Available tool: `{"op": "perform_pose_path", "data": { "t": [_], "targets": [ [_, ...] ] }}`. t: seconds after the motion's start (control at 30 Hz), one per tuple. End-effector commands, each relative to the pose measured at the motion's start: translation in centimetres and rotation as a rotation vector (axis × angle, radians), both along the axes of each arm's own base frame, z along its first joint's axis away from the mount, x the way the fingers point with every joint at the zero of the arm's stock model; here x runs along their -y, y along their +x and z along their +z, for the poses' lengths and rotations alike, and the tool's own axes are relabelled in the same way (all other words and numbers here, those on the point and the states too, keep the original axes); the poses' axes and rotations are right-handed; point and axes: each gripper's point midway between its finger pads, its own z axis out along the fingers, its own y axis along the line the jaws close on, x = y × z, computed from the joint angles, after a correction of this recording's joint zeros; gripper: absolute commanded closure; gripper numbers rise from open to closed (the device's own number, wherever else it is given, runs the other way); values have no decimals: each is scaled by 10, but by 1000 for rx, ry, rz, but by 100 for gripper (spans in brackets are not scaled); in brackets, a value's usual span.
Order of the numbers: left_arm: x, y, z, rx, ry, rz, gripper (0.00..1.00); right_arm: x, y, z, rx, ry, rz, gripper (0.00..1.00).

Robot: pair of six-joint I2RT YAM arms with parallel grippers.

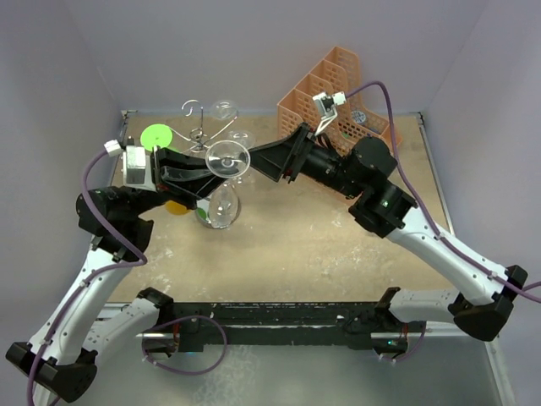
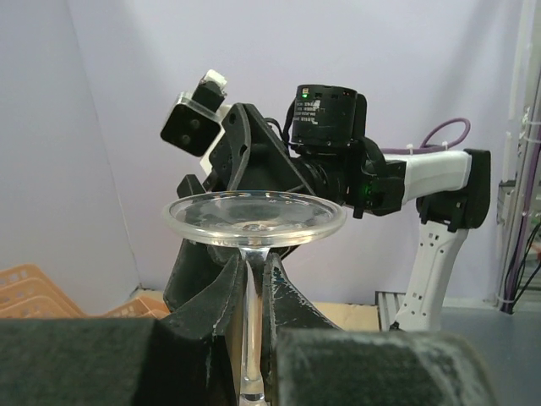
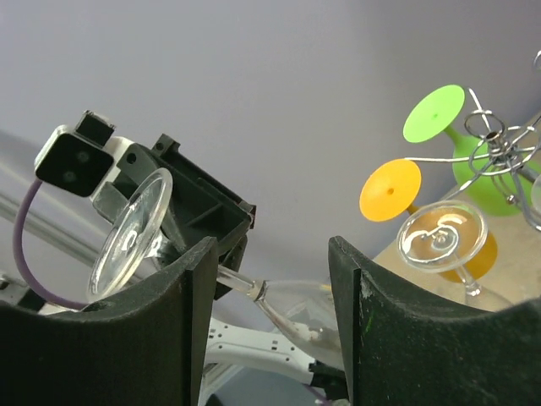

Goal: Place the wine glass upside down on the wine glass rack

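Closest in the left wrist view, the left gripper [image 2: 254,283] is pinched narrow on the stem of the wine glass [image 2: 254,218]. The glass is clear and is held inverted: its round flat foot is on top and its bowl hangs below the fingers. Just beyond the foot, the right gripper [image 3: 269,254] stands wide and grips nothing. From above, the glass hangs over the table [image 1: 321,245] at about 10 o'clock. Behind it at 11 o'clock is the silver wine glass rack [image 1: 200,135], with a green glass [image 3: 435,112], an orange glass [image 3: 390,190] and a clear glass [image 3: 442,237] at its curled arms. Farthest, at 1 o'clock, is an orange mesh organiser [image 1: 334,85].
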Motion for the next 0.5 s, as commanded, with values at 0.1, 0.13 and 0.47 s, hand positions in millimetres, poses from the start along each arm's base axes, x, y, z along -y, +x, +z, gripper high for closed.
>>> {"op": "perform_pose_path", "data": {
  "t": [0.1,0.13,0.47],
  "targets": [
    [-1,-4,11,142,1,17,100,27,-24,43,8,119,18,44],
    [-1,-4,13,143,-3,20,100,31,-27,43,14,124,16,44],
    [1,-5,22,145,-10,-5,100,50,-44,64,52,180,25,40]
  ]
}}
